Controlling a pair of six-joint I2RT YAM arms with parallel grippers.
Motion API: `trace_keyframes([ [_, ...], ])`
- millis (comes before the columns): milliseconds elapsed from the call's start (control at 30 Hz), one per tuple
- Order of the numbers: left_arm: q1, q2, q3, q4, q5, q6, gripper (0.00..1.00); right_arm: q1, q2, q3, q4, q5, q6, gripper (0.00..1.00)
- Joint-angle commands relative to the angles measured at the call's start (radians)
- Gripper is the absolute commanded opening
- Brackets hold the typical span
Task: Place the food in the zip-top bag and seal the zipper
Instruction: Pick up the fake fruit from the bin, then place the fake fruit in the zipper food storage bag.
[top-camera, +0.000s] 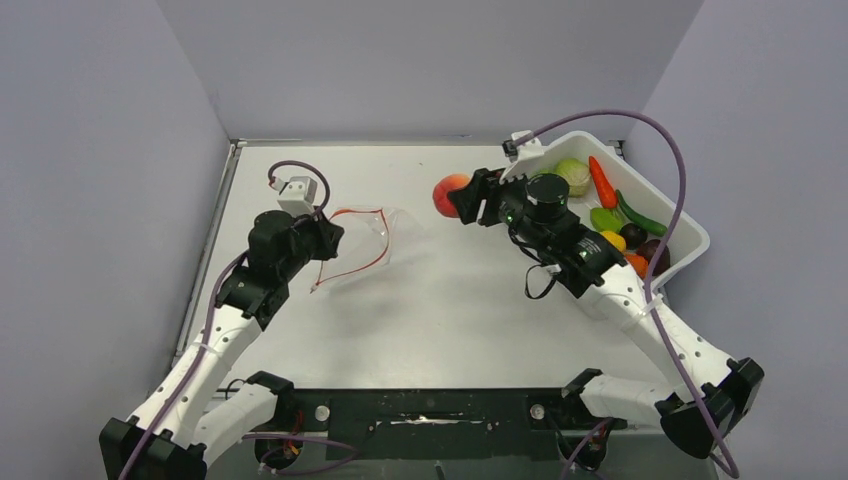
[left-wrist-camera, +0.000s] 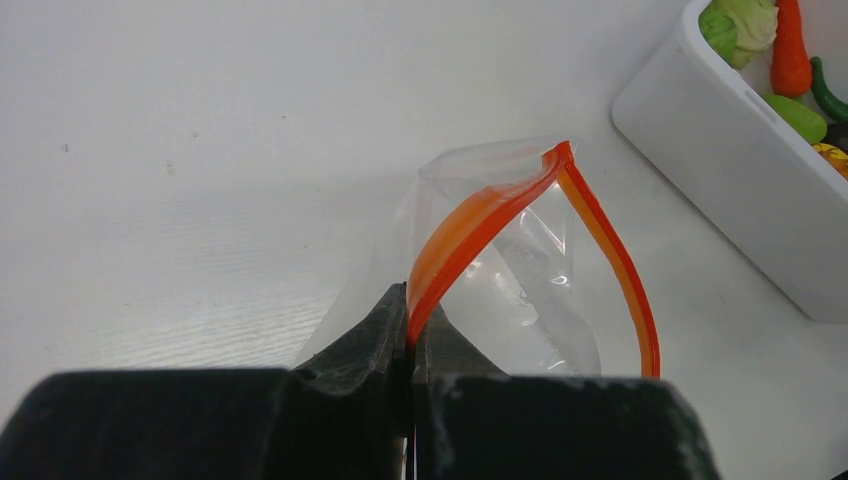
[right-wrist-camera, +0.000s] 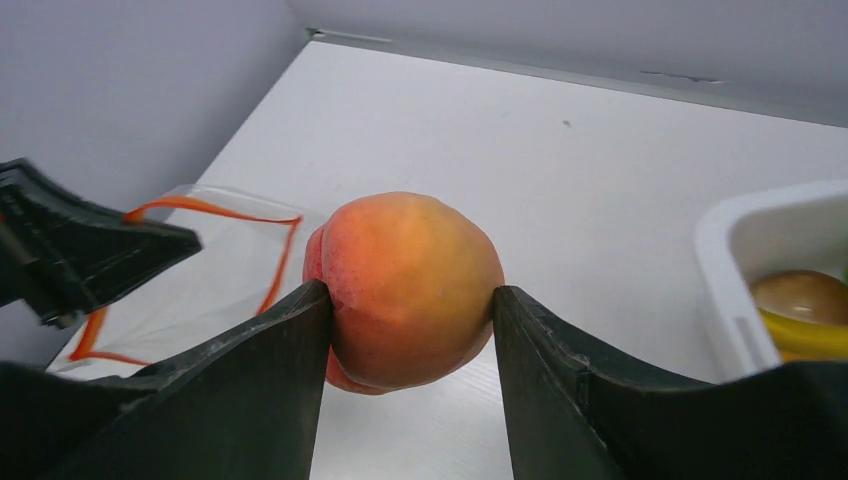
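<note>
1. One peach (right-wrist-camera: 405, 250) is gripped between the fingers of the right end effector (right-wrist-camera: 410, 295), over the worktop (top-camera: 450, 300).
2. One zip-top bag (left-wrist-camera: 520, 290), its mouth gaping, is pinched at the zipper (left-wrist-camera: 470, 225) by the closed left end effector (left-wrist-camera: 410, 345).
3. Other food (top-camera: 600, 180) is held in one white tub (top-camera: 690, 235).

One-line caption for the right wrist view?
Right gripper clamps the peach; the zip-top bag waits open beyond, at left.

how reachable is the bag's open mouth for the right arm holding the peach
Probably reachable: only bare table lies between the right claw, shut on the peach, and the zip-top bag, whose zipper the left claw pinches open.
</note>
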Motion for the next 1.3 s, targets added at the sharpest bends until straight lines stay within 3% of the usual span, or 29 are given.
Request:
trace_keyframes([
  [0, -0.001, 0.011, 0.054, 0.079, 0.051, -0.038, 0.0, 0.11, 0.036, 0.007, 0.2, -0.06, 0.087, 0.32],
  [233, -0.002, 0.012, 0.067, 0.083, 0.075, -0.067, 0.0, 0.26, 0.137, 0.042, 0.306, -0.061, 0.104, 0.32],
  [533, -0.002, -0.002, 0.095, 0.066, 0.127, -0.097, 0.0, 0.33, 0.265, 0.095, 0.27, -0.022, 0.109, 0.37],
  [600, -0.001, -0.008, 0.098, 0.068, 0.121, -0.103, 0.0, 0.333, 0.292, 0.115, 0.242, -0.039, 0.106, 0.42],
  [733, -0.001, -0.01, 0.094, 0.067, 0.111, -0.103, 0.0, 0.343, 0.323, 0.172, 0.166, -0.048, 0.089, 0.61],
  [967, -0.001, -0.012, 0.075, 0.077, 0.087, -0.106, 0.0, 0.344, 0.281, 0.158, 0.148, -0.032, 0.117, 0.72],
  [1133, -0.001, -0.007, 0.076, 0.082, 0.076, -0.109, 0.0, 0.344, 0.267, 0.147, 0.126, 0.003, 0.127, 0.71],
  [1267, -0.001, -0.005, 0.077, 0.092, 0.074, -0.117, 0.0, 0.343, 0.269, 0.123, 0.109, 0.073, 0.146, 0.6],
])
